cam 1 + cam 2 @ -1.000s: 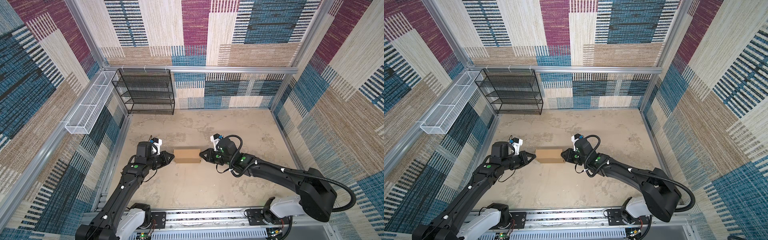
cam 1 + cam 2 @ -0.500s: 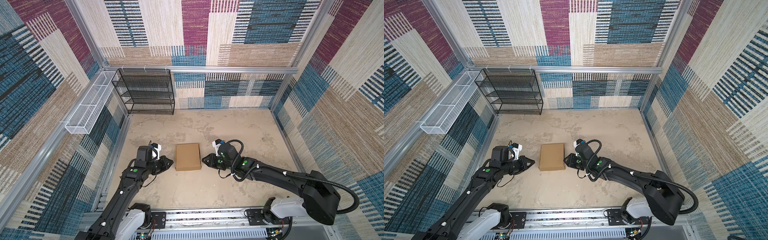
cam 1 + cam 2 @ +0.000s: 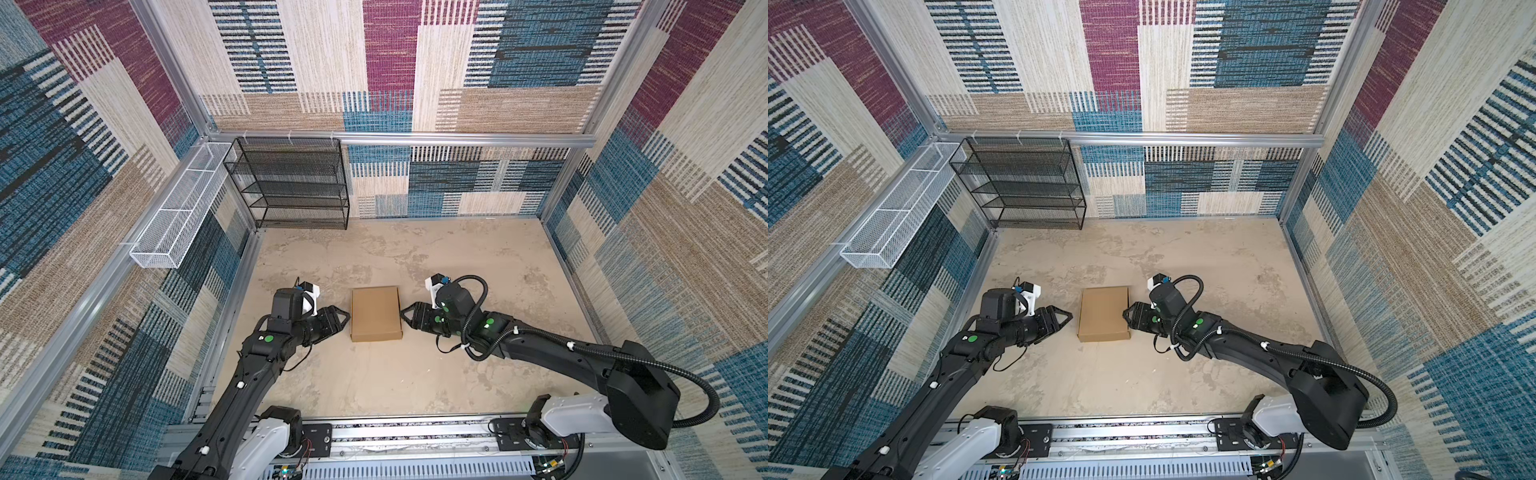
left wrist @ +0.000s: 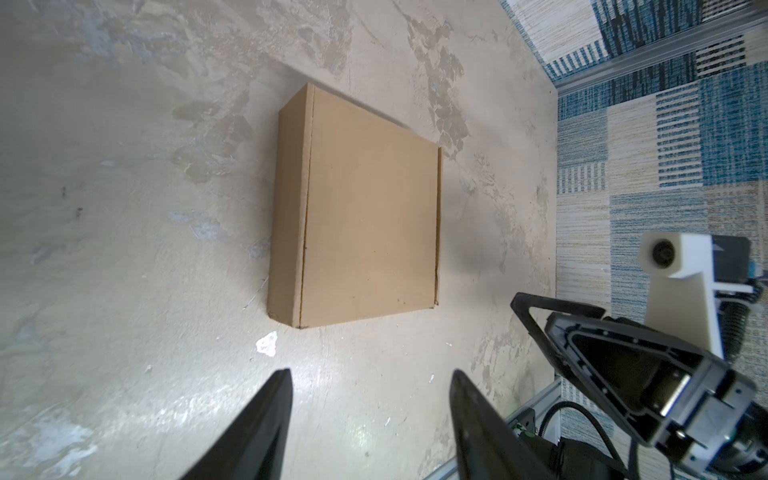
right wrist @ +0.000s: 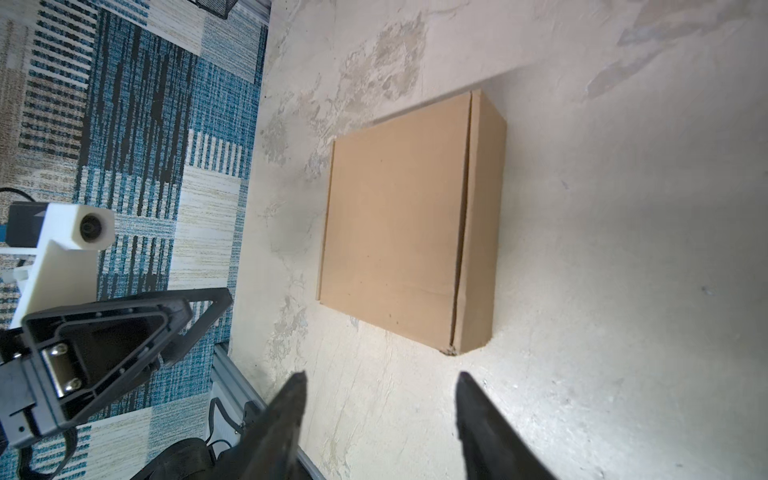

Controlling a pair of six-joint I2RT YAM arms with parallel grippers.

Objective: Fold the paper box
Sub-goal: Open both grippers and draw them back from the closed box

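Box (image 3: 376, 313) is lying flat, folded shut. Left gripper (image 3: 345, 319) is hovering just left of it, right gripper (image 3: 404, 315) just right. Both are sitting with jaws spread, holding nothing.

The paper box (image 3: 376, 313) is showing plain matt brown cardboard, the bench (image 3: 374, 386) is looking mottled, rough and faintly glossy, woven cloth is covering the walls (image 3: 498, 62), and the black shelf rack (image 3: 291, 183) is looking like metal mesh.

Floor (image 3: 374, 257) around paper box (image 3: 376, 313) seems open; rack (image 3: 291, 183) apart.
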